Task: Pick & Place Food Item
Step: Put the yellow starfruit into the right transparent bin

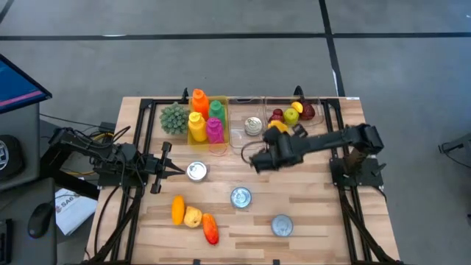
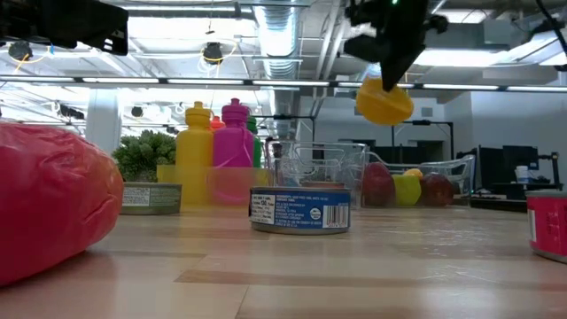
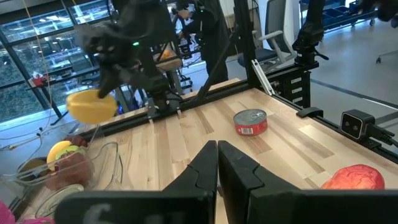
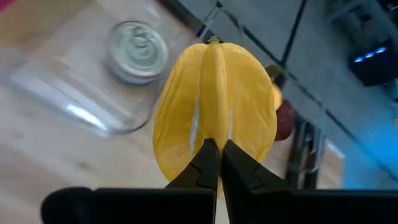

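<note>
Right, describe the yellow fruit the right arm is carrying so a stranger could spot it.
Start at the clear bins along the table's far edge. Above them the right gripper is shut on the yellow starfruit, lifted off the table. Unlike the round fruits lying in the bin, it is ridged and hangs in the air.

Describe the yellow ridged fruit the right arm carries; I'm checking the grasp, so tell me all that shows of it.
The yellow ridged starfruit-shaped toy fruit looks like smooth, glossy plastic, with lengthwise ribs meeting at a small dark tip. The right pincer is shut on one rib at its lower end, the only thing touching it. It hangs well above the wooden table, above the clear plastic bins, beside the apples. In the high view it sits half hidden under the arm.
</note>
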